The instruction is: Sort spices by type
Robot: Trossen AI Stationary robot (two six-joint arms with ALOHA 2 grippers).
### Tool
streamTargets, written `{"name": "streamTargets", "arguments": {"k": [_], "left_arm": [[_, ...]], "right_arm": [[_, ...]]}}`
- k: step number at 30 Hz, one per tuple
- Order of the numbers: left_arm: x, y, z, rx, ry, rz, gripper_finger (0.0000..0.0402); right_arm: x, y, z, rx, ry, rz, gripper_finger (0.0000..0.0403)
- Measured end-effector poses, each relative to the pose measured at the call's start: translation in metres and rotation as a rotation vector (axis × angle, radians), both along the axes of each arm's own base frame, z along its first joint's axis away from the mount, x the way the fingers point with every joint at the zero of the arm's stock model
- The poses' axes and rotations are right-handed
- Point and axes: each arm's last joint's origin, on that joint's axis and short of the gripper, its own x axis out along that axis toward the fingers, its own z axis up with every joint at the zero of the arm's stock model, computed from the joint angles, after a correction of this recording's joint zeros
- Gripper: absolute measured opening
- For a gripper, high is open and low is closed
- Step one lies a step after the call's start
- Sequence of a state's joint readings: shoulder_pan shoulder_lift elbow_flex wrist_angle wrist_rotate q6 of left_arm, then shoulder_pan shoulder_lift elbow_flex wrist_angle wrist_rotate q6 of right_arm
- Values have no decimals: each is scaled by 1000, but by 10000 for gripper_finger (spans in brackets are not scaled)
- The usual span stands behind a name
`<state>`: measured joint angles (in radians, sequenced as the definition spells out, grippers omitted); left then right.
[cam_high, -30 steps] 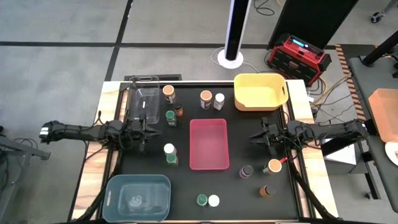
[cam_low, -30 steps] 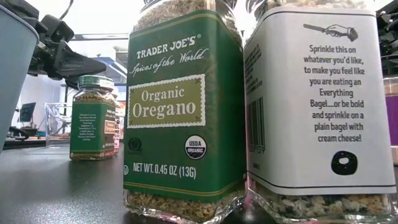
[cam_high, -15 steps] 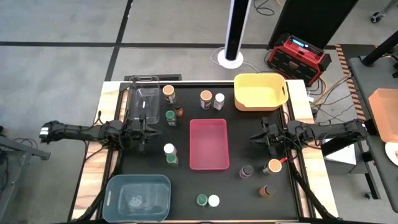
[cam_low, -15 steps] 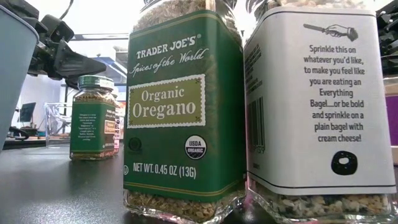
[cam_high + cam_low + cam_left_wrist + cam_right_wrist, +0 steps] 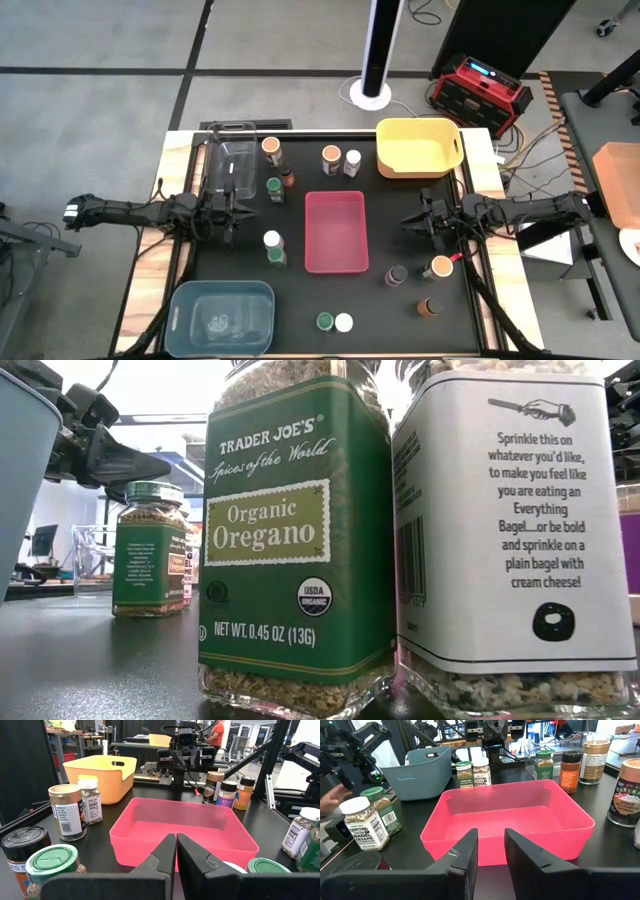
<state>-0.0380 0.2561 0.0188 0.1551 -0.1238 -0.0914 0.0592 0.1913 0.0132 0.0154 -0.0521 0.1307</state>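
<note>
your left gripper hovers pinched shut, empty, and your right gripper slightly parted, empty, because sorting hasn't begun; the pink bin lies bare between them; jars stand scattered around both.

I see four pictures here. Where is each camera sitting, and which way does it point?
High view: above the table, looking straight down; both arms show, left gripper and right gripper either side of the pink bin.
Low view: at table height, close in front of the oregano jar; one dark gripper shows at upper left.
Left wrist view: on the left arm, facing across the pink bin toward the right arm; its shut jaws show.
Right wrist view: the mirror of that, its jaws slightly apart.
Shared: both wrist views see the pink bin.
</note>
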Motion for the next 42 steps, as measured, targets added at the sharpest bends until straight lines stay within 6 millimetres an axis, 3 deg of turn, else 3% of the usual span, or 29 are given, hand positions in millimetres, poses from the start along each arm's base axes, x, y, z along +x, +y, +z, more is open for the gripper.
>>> {"name": "streamTargets", "arguments": {"k": [3, 11, 16, 20, 23, 27, 33, 42], "left_arm": [[0, 0, 0, 0, 0, -1, 0], [0, 0, 2, 31, -17, -4, 0], [0, 0, 13, -242, -159, 1, 0], [-1, 0, 24, -267, -265, -12, 0], [-2, 0, 30, -270, -336, -21, 0], [-5, 0, 40, -276, -445, -36, 0], [-8, 2, 46, -371, -528, 7, 0], [1, 1, 40, -433, -461, -5, 0]], "right_arm": [[0, 0, 0, -1, 0, 0, 92], [0, 0, 0, -237, -27, 37, 85], [0, 0, 3, -121, -41, 19, 70], [1, 0, 12, -101, -132, 12, 62], [1, 0, 22, -94, -235, -5, 59], [1, -2, 39, -34, -235, -54, 62], [8, -5, 74, 79, -109, -198, 74], [30, -4, 114, 57, 102, -211, 91]]}}
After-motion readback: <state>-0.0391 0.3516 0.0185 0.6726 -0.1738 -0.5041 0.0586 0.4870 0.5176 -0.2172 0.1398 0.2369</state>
